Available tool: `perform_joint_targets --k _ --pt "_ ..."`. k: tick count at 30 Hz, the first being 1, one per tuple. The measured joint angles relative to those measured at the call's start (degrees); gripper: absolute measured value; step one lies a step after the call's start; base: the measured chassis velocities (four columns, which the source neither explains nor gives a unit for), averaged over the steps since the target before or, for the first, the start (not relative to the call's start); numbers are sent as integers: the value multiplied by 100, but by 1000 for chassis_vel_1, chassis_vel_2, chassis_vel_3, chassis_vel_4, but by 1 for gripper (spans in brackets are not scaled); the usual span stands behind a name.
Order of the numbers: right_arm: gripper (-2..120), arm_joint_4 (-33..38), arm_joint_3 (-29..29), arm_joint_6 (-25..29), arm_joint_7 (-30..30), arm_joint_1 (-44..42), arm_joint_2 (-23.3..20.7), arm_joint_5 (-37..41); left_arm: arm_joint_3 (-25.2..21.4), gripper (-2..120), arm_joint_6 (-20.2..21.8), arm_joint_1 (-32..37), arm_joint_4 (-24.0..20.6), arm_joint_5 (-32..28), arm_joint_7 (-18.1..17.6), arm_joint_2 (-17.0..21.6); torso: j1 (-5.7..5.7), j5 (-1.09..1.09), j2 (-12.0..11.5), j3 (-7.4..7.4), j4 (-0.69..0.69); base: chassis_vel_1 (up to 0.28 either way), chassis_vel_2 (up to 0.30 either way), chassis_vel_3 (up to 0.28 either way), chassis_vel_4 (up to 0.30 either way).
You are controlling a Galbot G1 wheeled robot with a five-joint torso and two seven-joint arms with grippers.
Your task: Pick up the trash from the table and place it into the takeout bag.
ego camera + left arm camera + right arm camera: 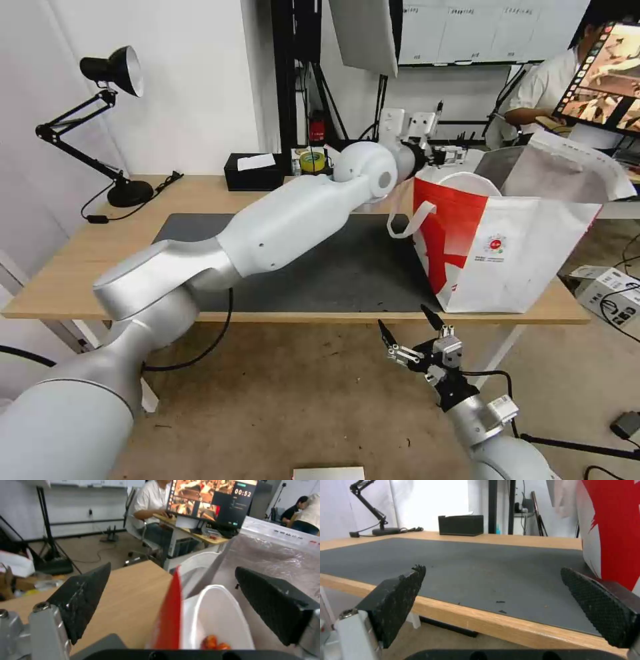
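The takeout bag point(520, 253) stands open at the right end of the table point(80, 267), its foil lining showing. My left arm reaches across the dark mat point(347, 267), and my left gripper point(453, 157) is over the bag's mouth. In the left wrist view, the left gripper point(172, 568) is open. Below it, a white bowl point(213, 615) with red shells point(213, 642) lies tilted inside the bag, behind the red panel point(170, 615). My right gripper point(402, 316) is held open and empty just in front of the table's front edge, close to the bag point(613, 530).
A black tissue box point(252, 172) and a yellow tape roll point(311, 161) sit at the table's far edge. A black desk lamp point(113, 73) stands at the far left corner. A cardboard box point(600, 287) and cables lie on the floor to the right.
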Motion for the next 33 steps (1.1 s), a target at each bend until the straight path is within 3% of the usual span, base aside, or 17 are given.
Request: perform_joint_targets --k 2,4,9,14,17,18,20,25,27,33 --pt "100 0 0 0 0 0 0 0 43 100 -95 8 -80 30 86 113 0 0 0 0 0 0 0 0 0" --pt "100 0 0 0 0 0 0 0 178 100 -449 100 -489 122 508 592 0 -1 0 0 0 0 0 0 0" --pt "100 0 0 0 -1 0 0 0 224 100 -887 417 -996 511 996 1245 0 -1 0 0 0 0 0 0 0" --pt "100 0 0 0 0 0 0 0 92 100 -1027 801 -1351 653 1185 1676 0 -2 0 0 -2 0 0 0 0" --pt "100 0 0 0 0 0 0 0 -229 100 -1117 1458 -1784 798 1253 2305 0 -2 0 0 -1 0 0 0 0" --pt "100 0 0 0 0 0 0 0 -229 100 -1117 1458 -1784 798 1253 2305 0 -2 0 0 -1 0 0 0 0" --pt "100 0 0 0 0 1 0 0 -516 100 -1130 1952 -2043 1005 1283 2679 0 -2 0 0 1 0 0 0 0" --pt "100 0 0 0 -1 0 0 0 -952 100 -1135 2507 -2355 1303 1377 3050 0 -1 1 0 -1 0 0 0 0" --pt "100 0 0 0 -1 0 0 0 -1404 100 -1157 3030 -2590 1461 1441 3318 0 -1 0 0 0 0 0 0 0" --pt "100 0 0 0 0 0 0 0 -2146 100 -1218 4039 -2966 1670 1467 3661 0 -1 0 -1 -1 0 0 0 0"
